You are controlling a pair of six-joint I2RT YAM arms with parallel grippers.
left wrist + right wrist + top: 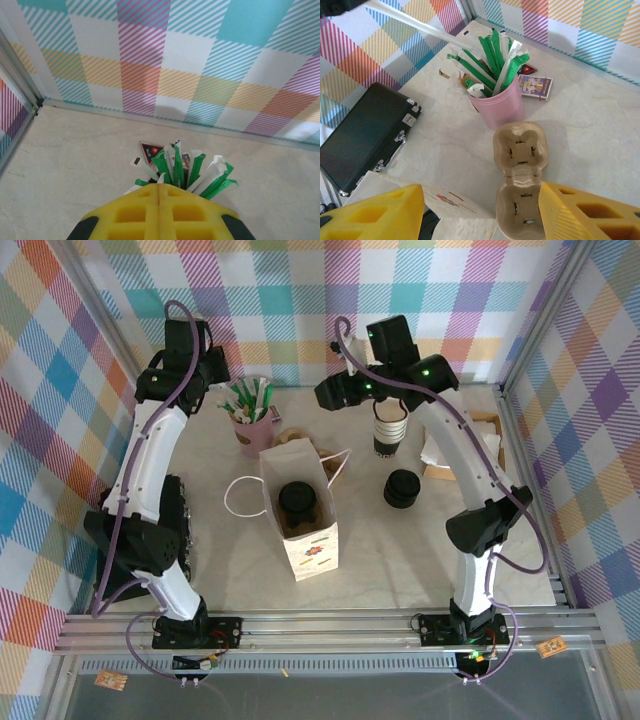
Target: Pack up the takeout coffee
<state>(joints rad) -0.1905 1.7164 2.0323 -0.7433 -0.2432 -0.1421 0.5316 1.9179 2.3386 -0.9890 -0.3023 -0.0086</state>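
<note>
Nearest the arm bases stands the white paper bag (312, 545), mouth up, handles splayed to either side. The takeout coffee (298, 502) sits down inside it, upright as far as the top view shows: its round black lid faces the camera, so its long axis runs vertically, in line with the bag's opening. Judged from that, the cup itself is already packed.

To the right of the bag, well apart from it, lies a pile of black lids (402, 488), and beyond that the stack of lidless cups (390, 430).

Farther back, the right gripper (481, 192) hangs beyond the bag's far edge, its yellow fingers spread wide with nothing between them. Its wrist camera looks past them to a cardboard cup carrier (520, 165) lying on the table, and on to the pink cup (500, 107). From this gripper the coffee lies back toward the bases and lower down. Any reach for it would likely have to come back over the bag mouth and drop straight down along the cup's axis, since the bag walls close off every side.

Farthest out, the left gripper (159, 192) is closed on a thin white-wrapped straw, just short of the green-white pens (176, 167). It looks the more distant of the two from the coffee, so the right arm is better placed
</note>
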